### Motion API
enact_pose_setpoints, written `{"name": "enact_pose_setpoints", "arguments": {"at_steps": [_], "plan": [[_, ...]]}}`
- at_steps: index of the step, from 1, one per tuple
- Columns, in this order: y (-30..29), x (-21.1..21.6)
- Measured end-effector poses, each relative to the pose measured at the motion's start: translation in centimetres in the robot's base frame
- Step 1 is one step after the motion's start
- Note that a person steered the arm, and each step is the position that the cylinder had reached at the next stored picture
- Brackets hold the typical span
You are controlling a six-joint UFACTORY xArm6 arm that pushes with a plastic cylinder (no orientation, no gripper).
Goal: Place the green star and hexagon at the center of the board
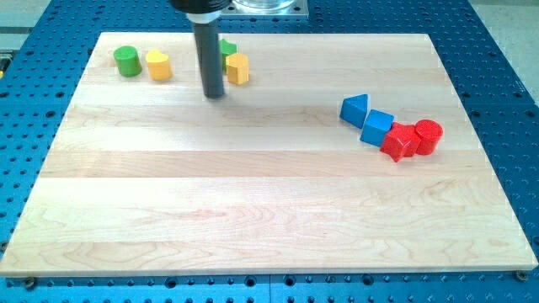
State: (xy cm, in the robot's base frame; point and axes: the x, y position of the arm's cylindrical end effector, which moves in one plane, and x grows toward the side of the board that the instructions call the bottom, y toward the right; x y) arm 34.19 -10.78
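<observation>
A wooden surface (253, 210) on a blue perforated bench is seen from above. No pincer is carried by the arm, so nothing can be said of jaws apart or together; only a dark rod is seen, coming down from the top of the frame, with my tip (214, 95) resting on the surface in the upper left part. Just right of the rod, the yellow hexagon (238, 68) is found, and the green star (228, 49) is seen partly hidden behind the rod, touching the hexagon's upper left side. Further left, near the upper left corner, a green cylinder (127, 61) and a yellow block (158, 65) lie side by side. At the right, well apart, a blue triangle (354, 109), a blue cube (377, 127), a red block (397, 141) and a red cylinder (427, 135) are strung in a touching row.
</observation>
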Motion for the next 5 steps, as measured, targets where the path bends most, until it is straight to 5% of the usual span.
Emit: {"name": "enact_pose_setpoints", "arguments": {"at_steps": [1,3,5], "plan": [[-5.0,-2.9],[-2.7,-10.7],[15.1,-5.1]]}}
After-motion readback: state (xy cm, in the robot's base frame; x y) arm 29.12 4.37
